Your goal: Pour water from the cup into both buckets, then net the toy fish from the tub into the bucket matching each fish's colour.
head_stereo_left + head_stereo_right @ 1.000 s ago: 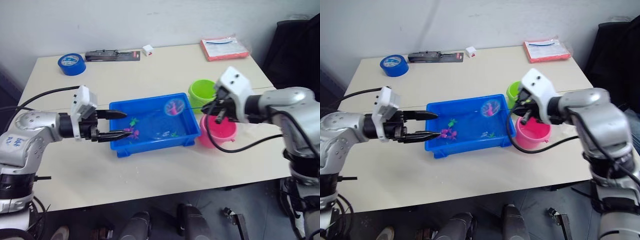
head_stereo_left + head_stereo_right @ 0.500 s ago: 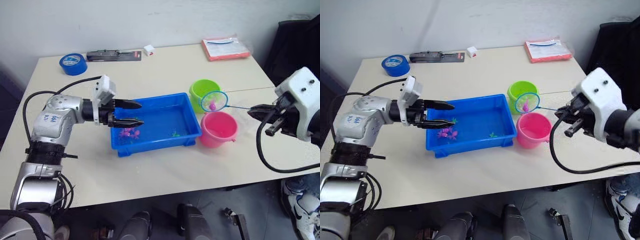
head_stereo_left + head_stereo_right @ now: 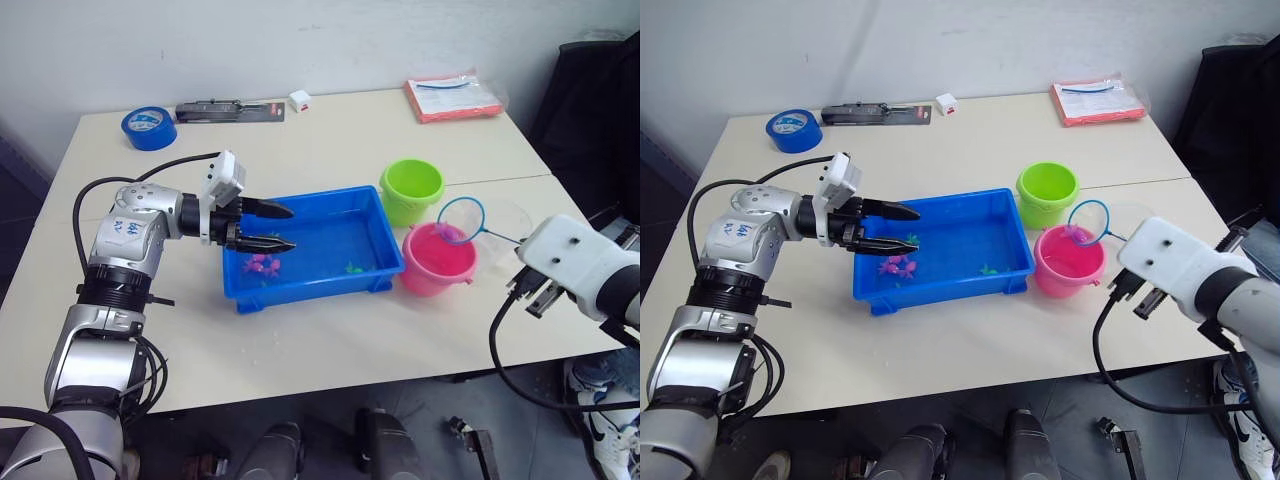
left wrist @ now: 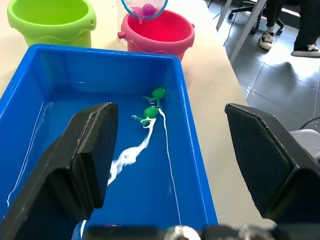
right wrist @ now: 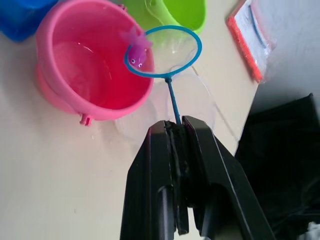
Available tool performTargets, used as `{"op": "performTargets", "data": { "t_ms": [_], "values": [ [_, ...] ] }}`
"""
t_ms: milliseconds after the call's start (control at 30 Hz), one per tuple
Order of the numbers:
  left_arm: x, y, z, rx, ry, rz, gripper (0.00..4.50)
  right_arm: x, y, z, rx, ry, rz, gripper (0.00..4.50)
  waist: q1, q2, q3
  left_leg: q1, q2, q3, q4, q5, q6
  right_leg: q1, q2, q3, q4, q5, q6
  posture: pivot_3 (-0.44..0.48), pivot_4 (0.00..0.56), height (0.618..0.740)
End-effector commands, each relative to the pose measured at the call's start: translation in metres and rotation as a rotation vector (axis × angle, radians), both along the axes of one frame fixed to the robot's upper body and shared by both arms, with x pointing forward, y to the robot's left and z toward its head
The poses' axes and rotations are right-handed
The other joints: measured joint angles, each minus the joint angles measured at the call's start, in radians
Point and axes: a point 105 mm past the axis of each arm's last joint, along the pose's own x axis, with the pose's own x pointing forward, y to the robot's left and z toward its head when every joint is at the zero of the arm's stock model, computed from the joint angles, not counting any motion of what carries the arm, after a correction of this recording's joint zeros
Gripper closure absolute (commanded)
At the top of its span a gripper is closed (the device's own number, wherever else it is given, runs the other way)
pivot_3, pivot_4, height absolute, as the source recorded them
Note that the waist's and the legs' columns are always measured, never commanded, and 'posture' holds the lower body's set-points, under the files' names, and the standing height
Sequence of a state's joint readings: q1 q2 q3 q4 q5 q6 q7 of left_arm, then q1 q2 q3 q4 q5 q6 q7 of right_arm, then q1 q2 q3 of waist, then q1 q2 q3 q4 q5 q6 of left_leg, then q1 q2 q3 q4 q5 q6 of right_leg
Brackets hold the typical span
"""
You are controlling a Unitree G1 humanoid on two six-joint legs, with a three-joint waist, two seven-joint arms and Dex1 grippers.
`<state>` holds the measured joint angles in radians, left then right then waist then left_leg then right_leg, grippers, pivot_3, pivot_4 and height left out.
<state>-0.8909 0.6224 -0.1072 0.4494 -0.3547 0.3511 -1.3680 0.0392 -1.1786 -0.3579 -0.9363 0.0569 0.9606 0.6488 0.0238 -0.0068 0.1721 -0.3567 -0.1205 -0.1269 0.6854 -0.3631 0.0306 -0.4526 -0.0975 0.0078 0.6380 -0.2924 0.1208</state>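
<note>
We take the tub (image 3: 310, 250) as our landmark: it sits mid-table (image 3: 330, 130), holding water, a cluster of pink fish (image 3: 260, 265) at its left end and two green fish (image 4: 152, 104) toward its right. Just right of the tub stand the buckets: the green bucket (image 3: 411, 190) by the far right corner, the pink bucket (image 3: 436, 258) by the near right corner, touching or nearly touching the tub. The clear cup (image 3: 500, 225) stands right of the pink bucket. Over the tub's left end hovers our left gripper (image 3: 268, 226), fingers spread apart and empty. Well right of the tub, our right gripper (image 5: 179, 131) is clamped on the net's handle; the net (image 5: 164, 50) hangs over the pink bucket's right rim with one pink fish (image 5: 137, 50) in it.
</note>
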Motion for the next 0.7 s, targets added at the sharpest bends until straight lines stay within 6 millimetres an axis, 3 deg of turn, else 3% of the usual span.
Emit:
{"op": "performTargets", "data": {
  "t_ms": [33, 367, 700],
  "values": [
    [0.0, 0.001, 0.01, -0.009, -0.036, -0.007, 0.79, -0.004, 0.008, 0.012, -0.145, -0.092, 0.054, 3.71, 0.001, 0.0, 0.0, 0.0, 0.0, 0.0, 0.0, 0.0, 0.0, 0.0, 0.0, 0.0, 0.0, 0.0, 0.0, 0.0, 0.15, 0.74],
    [0.0, 0.002, 0.01, -0.006, -0.038, -0.002, 0.79, -0.003, 0.013, 0.009, -0.403, -0.168, 0.177, 3.71, 0.001, 0.0, 0.0, 0.0, 0.0, 0.0, 0.001, 0.0, 0.0, 0.0, 0.0, 0.0, 0.0, 0.0, 0.0, 0.0, 0.15, 0.74],
    [-0.002, 0.001, 0.007, -0.018, -0.037, -0.001, 0.79, -0.009, -0.004, -0.011, -0.636, -0.252, 0.207, 3.71, 0.001, 0.0, 0.0, 0.0, -0.001, 0.0, 0.004, 0.0, 0.0, 0.001, 0.001, 0.0, 0.004, 0.0, 0.0, 0.0, 0.15, 0.74]
  ]
}}
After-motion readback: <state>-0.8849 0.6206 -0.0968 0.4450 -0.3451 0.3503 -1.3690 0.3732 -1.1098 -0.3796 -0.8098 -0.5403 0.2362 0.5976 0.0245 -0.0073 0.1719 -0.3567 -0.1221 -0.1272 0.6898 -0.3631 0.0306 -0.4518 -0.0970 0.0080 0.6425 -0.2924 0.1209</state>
